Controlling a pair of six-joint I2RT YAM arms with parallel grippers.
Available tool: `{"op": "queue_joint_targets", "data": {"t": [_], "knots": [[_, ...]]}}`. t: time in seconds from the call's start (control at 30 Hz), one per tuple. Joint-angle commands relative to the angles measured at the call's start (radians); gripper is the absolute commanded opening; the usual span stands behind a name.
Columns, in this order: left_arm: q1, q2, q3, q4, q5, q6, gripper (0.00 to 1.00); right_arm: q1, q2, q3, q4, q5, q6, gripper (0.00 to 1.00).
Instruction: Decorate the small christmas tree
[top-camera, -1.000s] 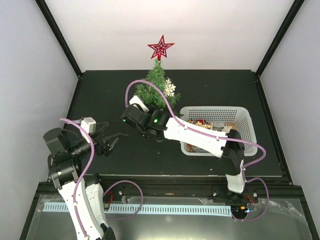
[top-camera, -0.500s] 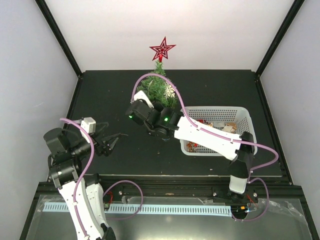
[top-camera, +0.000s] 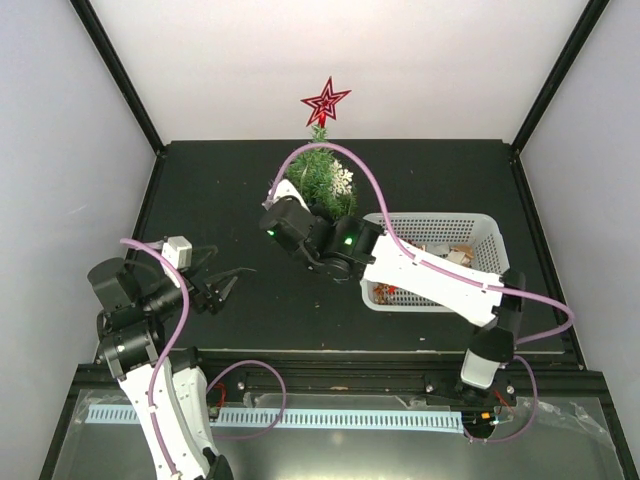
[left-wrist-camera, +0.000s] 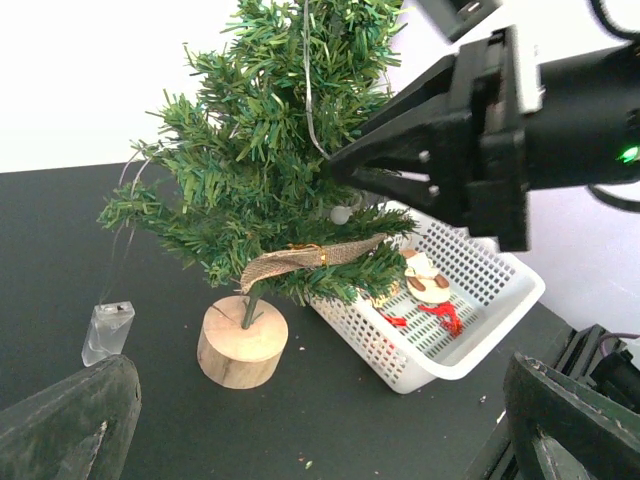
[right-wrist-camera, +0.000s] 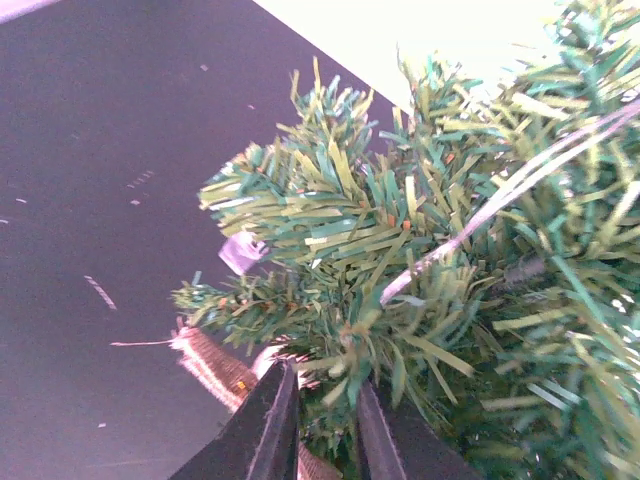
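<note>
Right hand (left-wrist-camera: 338, 168): fingers nearly pressed together, a thin slit between them, tips buried in the needles on the tree's mid-height branch. Needles sit in the slit (right wrist view). Cannot tell if it's actually pinching anything.

Left hand (top-camera: 230, 283): fingers spread wide, nothing between them. It hangs over the counter (top-camera: 200, 200) at roughly 8 o'clock from the tree, well apart from it.

Largest to smallest, top view:
- counter: black, matte.
- white plastic basket (top-camera: 436, 219): at 4 o'clock from the tree, just beside it. The right arm crosses over it. Ornaments inside, including a small figure with a red ribbon (left-wrist-camera: 428, 288).
- the small christmas tree (top-camera: 318, 172): upright around the middle of the counter, on a round wooden base (left-wrist-camera: 240, 345).
- red star (top-camera: 325, 102): on the tree tip, at 12 o'clock.
- white snowflake (top-camera: 343, 180): on the tree's 3 o'clock side.

Left wrist view:
- burlap ribbon (left-wrist-camera: 300, 258): draped across the low branches.
- clear battery box (left-wrist-camera: 107, 332): on the counter at 9 o'clock from the base, near it. A thin wire runs from it up into the branches.
- small pale bead (left-wrist-camera: 341, 214): hanging below the right hand's fingers.
</note>
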Motion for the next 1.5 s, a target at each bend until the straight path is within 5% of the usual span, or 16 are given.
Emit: {"op": "queue_joint_targets", "data": {"t": [0.0, 0.13, 0.33, 0.63, 0.8, 1.03, 1.3, 1.47], "knots": [[0.008, -0.018, 0.0, 0.021, 0.024, -0.006, 0.99, 0.013, -0.09, -0.033, 0.071, -0.113, 0.011, 0.18], [0.008, -0.022, 0.0, 0.019, 0.027, -0.004, 0.99, 0.018, -0.15, -0.099, 0.137, -0.171, 0.007, 0.23], [0.002, 0.007, 0.029, -0.001, 0.032, 0.025, 0.99, 0.017, -0.275, -0.21, 0.256, -0.236, 0.012, 0.44], [-0.11, 0.184, 0.216, -0.093, -0.08, 0.223, 0.97, 0.018, -0.609, -0.488, 0.546, -0.357, 0.033, 0.49], [-0.412, 0.302, 0.299, -0.05, -0.383, 0.259, 0.57, 0.016, -0.757, -0.613, 0.597, -0.327, 0.083, 0.4], [-0.835, 0.48, 0.287, 0.019, -0.801, 0.325, 0.33, 0.016, -0.867, -0.699, 0.532, -0.279, 0.137, 0.4], [-0.941, 0.611, 0.27, 0.094, -0.872, 0.36, 0.09, 0.016, -0.965, -0.767, 0.464, -0.221, 0.156, 0.41], [-0.961, 0.678, 0.279, 0.15, -0.906, 0.362, 0.08, 0.016, -0.99, -0.799, 0.461, -0.197, 0.158, 0.41]]}}
